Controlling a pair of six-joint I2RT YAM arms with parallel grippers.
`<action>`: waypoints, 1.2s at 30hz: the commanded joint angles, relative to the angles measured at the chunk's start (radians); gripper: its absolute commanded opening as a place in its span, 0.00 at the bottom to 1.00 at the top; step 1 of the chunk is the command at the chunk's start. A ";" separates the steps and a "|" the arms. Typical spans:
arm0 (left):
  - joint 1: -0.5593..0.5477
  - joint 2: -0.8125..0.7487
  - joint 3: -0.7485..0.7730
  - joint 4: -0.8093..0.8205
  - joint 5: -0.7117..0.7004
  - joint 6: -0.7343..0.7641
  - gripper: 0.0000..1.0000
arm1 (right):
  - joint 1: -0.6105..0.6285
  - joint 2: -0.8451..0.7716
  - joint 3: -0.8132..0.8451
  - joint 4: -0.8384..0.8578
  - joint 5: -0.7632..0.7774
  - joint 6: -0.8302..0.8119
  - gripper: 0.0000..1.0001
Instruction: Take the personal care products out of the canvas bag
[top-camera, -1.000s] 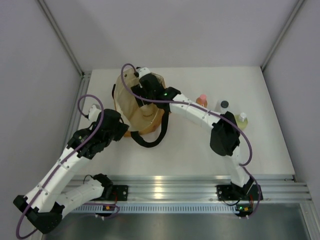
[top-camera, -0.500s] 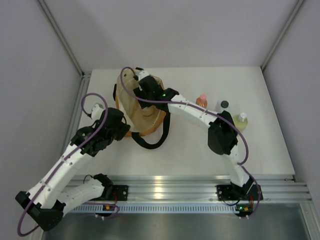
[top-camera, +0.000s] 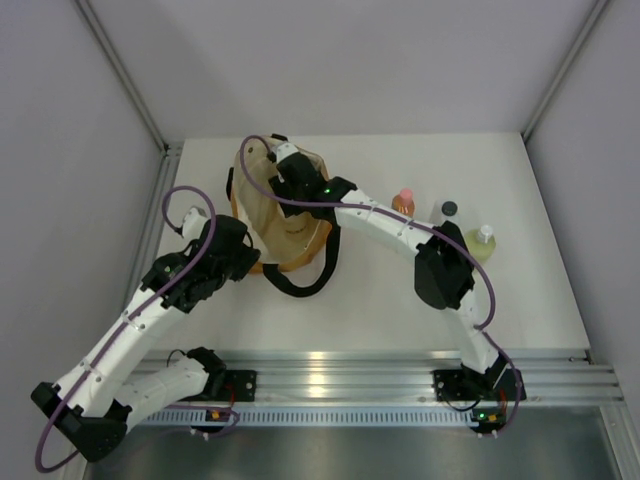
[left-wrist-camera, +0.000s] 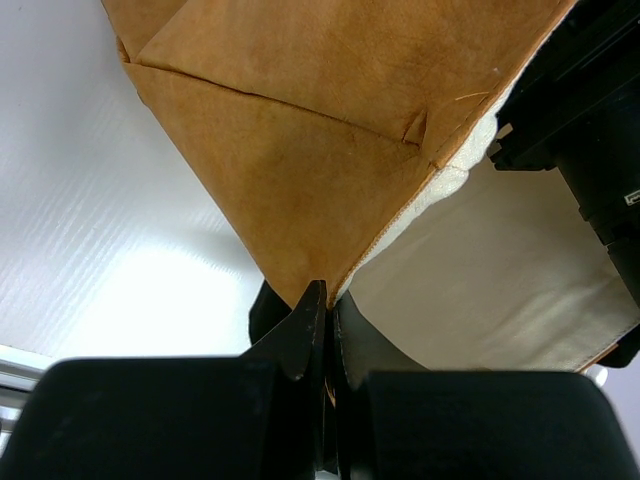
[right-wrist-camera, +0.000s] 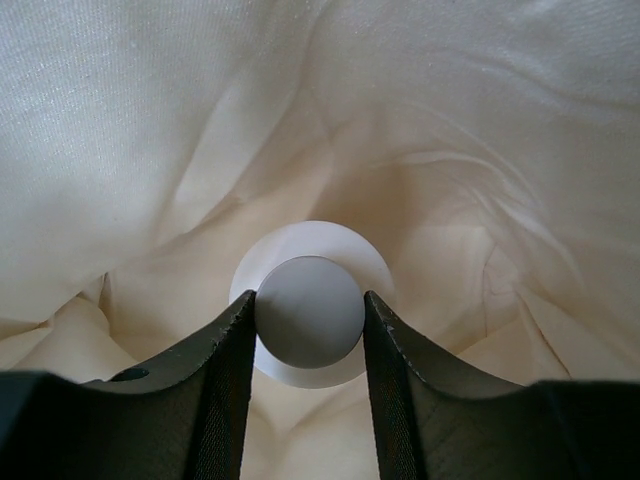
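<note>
We see a capped bottle standing inside the canvas bag (top-camera: 252, 225), on the creased cream lining (right-wrist-camera: 150, 120). From above it shows a round, flat, pale grey lid with a wider white body ringing it. The right pincer (right-wrist-camera: 310, 300) is down in the bag with it, and its two black fingers (right-wrist-camera: 235, 340) press against opposite sides of the lid, clamped on the bottle.

The bag sits toward the back left corner of the tabletop (top-camera: 400, 300). It is mustard-tan outside, its mouth is open to the cream inside, and a black loop handle (top-camera: 300, 283) trails out toward the near edge. The left pincer (left-wrist-camera: 325, 310) is squeezed together on the bag's rim at its near left side, where tan cloth and cream lining (left-wrist-camera: 480, 270) meet.

The other three products stand upright outside the bag, in a row toward the right edge. The amber bottle with pink cap (top-camera: 403, 200) is nearest the bag. Next comes the whitish bottle with black cap (top-camera: 448, 211), then the rounded yellow-green bottle with white cap (top-camera: 484, 242). The right arm (top-camera: 385, 222) passes just in front of them on its way to the bag.
</note>
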 joint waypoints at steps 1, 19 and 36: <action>-0.003 -0.005 0.011 0.013 -0.008 0.012 0.00 | 0.015 0.006 0.005 -0.026 0.004 0.004 0.28; -0.003 -0.001 0.038 0.013 -0.027 0.012 0.00 | 0.066 -0.108 0.184 -0.023 0.089 -0.065 0.00; -0.003 0.016 0.071 0.012 -0.038 0.031 0.05 | 0.109 -0.286 0.181 -0.024 0.095 -0.100 0.00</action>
